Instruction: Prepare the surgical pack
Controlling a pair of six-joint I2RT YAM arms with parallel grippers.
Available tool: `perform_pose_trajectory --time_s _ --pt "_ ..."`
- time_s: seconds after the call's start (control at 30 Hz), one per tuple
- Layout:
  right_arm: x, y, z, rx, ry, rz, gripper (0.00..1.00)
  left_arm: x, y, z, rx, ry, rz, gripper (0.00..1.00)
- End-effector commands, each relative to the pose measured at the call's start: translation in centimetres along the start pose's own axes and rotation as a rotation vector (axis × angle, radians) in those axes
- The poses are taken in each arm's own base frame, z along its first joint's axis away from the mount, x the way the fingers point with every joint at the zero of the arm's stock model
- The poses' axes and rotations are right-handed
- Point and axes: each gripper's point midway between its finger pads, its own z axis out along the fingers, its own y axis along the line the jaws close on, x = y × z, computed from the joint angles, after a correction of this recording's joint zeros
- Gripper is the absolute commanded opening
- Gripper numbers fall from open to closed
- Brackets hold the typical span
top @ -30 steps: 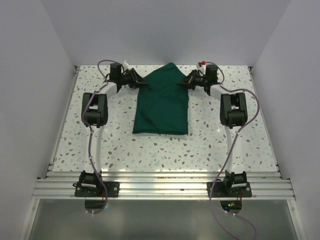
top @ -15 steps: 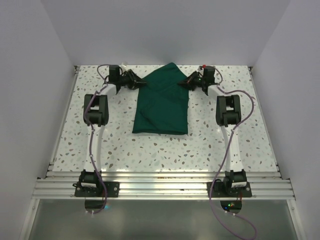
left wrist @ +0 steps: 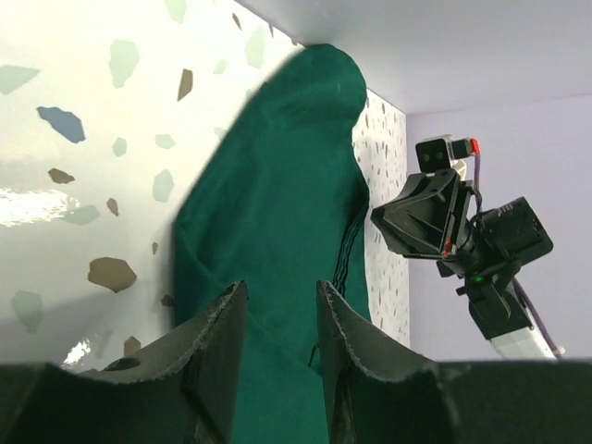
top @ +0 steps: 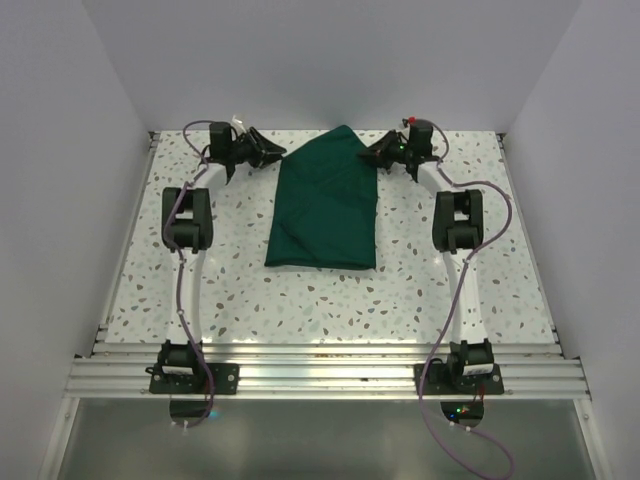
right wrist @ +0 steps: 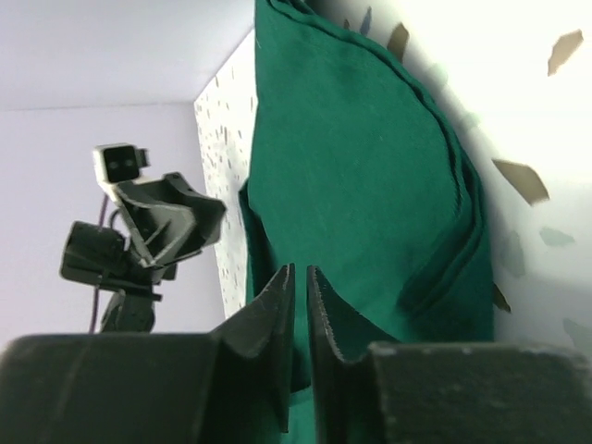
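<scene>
Where the two arms are bolted down, a ribbed aluminium rail (top: pixel 320 372) runs along the near edge, and thin purple cables (top: pixel 455 300) climb from the bases. Beyond it lies the table (top: pixel 230 290), a glossy white top flecked with grey and brown chips, which catches bright glare in the wrist views. Plain pale walls (top: pixel 330 60) close it in on the left, right and far sides. The surgical pack (top: pixel 325 205), a dark green matte cloth, lies flat in the middle of the table. It has a straight hem at 6 o'clock and rises to a rounded peak at 12 o'clock, by the table's far edge. The left gripper (left wrist: pixel 280 291) sits at about 10 o'clock from the cloth's middle, just off its edge, jaws moderately apart with nothing between them. The right gripper (right wrist: pixel 298 273) is at about 2 o'clock, at the cloth's upper right edge, its jaws parted by only a thin slit and holding nothing.
</scene>
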Motion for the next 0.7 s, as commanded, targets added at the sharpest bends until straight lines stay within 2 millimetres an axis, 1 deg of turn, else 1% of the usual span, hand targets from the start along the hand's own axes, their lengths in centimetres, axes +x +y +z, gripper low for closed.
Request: perform_pose_trajectory --time_s 0.0,0.03,0.07,0.1,0.13,0.17,0.2,0.23,0.27,0.3,0.33,0.37,0.4,0.43,0.47,0.5,0.53,0.57,0.6,0.63,0.67 --pt "-0.6 4.2 -3.3 0.0 0.013 -0.09 0.16 -2.3 -6.0 -2.6 0.077 -0.038 0.156 0.4" --pt "-0.3 5.2 -4.4 0.011 0.025 -0.096 0.2 -1.2 -5.1 -2.7 0.057 -0.01 0.14 0.42" --pt "0.4 5.2 -4.9 0.014 0.056 -0.1 0.21 -0.7 -6.1 -3.4 0.073 0.008 0.173 0.42" --pt "1.3 4.5 -5.4 0.033 0.086 -0.114 0.21 -0.1 -6.0 -3.8 0.074 0.024 0.185 0.42" --pt "1.8 5.5 -6.2 0.023 0.102 -0.128 0.21 1.2 -5.0 -4.2 0.058 0.055 0.191 0.42" --pt "3.3 5.0 -6.7 0.015 0.152 -0.126 0.2 1.6 -6.3 -4.9 0.08 0.07 0.215 0.42" --pt "4.1 4.8 -7.2 0.023 0.173 -0.12 0.17 2.9 -5.6 -5.2 0.083 0.096 0.209 0.4" --pt "4.6 5.7 -8.0 0.015 0.188 -0.131 0.16 3.6 -5.8 -5.5 0.093 0.115 0.213 0.38" --pt "5.8 4.4 -8.3 0.032 0.224 -0.146 0.15 4.4 -6.2 -5.8 0.114 0.145 0.213 0.36" --pt "6.7 3.3 -9.0 0.075 0.254 -0.124 0.12 5.6 -5.8 -5.7 0.109 0.183 0.19 0.33" --pt "7.1 3.3 -9.6 0.087 0.257 -0.146 0.11 6.3 -5.4 -5.6 0.107 0.205 0.194 0.27" --pt "7.5 2.5 -9.8 0.101 0.265 -0.169 0.1 7.1 -4.8 -5.5 0.101 0.231 0.185 0.27" --pt "8.4 1.0 -10.1 0.127 0.282 -0.144 0.1 8.0 -4.3 -5.4 0.086 0.254 0.167 0.26" --pt "8.7 0.4 -10.1 0.129 0.286 -0.143 0.09 8.6 -3.9 -5.2 0.08 0.272 0.18 0.24" --pt "9.1 -0.3 -10.0 0.135 0.292 -0.133 0.08 8.5 -3.2 -4.9 0.053 0.261 0.184 0.24" --pt "9.6 -1.1 -9.9 0.143 0.301 -0.115 0.07 9.2 -1.8 -5.3 0.005 0.276 0.137 0.21" --pt "9.8 -1.6 -9.8 0.148 0.305 -0.1 0.06 9.3 -1.0 -5.2 -0.019 0.268 0.116 0.2" --pt "10.3 -2.6 -9.6 0.157 0.313 -0.082 0.06 9.4 -0.5 -5.2 -0.029 0.268 0.099 0.2" --pt "10.3 -2.9 -9.4 0.16 0.31 -0.081 0.05 9.7 0.2 -5.3 -0.057 0.277 0.074 0.19" --pt "10.4 -3.3 -9.4 0.166 0.31 -0.075 0.05 10.0 1.4 -5.2 -0.085 0.285 0.06 0.18" --pt "10.6 -4.0 -9.2 0.174 0.316 -0.066 0.05 10.2 1.6 -5.1 -0.092 0.288 0.054 0.18"
